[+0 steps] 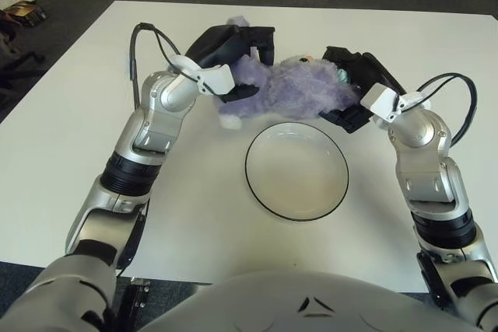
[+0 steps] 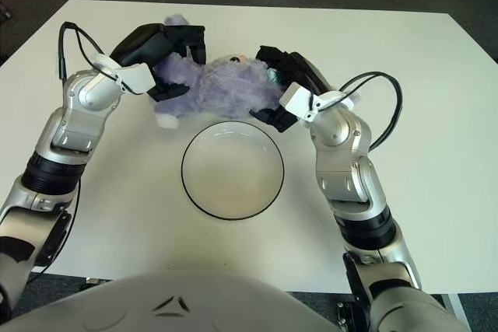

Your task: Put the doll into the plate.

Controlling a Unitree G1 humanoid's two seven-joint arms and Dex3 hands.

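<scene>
A fluffy purple doll (image 1: pixel 292 87) is held between both hands, just behind the far rim of the plate. My left hand (image 1: pixel 237 60) grips its left end, black fingers curled around the fur. My right hand (image 1: pixel 350 91) clasps its right end near the doll's face. A white foot (image 1: pixel 229 122) of the doll hangs down at the lower left. The white plate (image 1: pixel 261 184) with a dark rim lies on the table, in front of the doll and between my forearms, with nothing in it.
The white table (image 1: pixel 70 138) spreads wide to the left and right of the plate. Its far edge borders dark floor. A small object (image 1: pixel 19 12) lies on the floor beyond the far left corner.
</scene>
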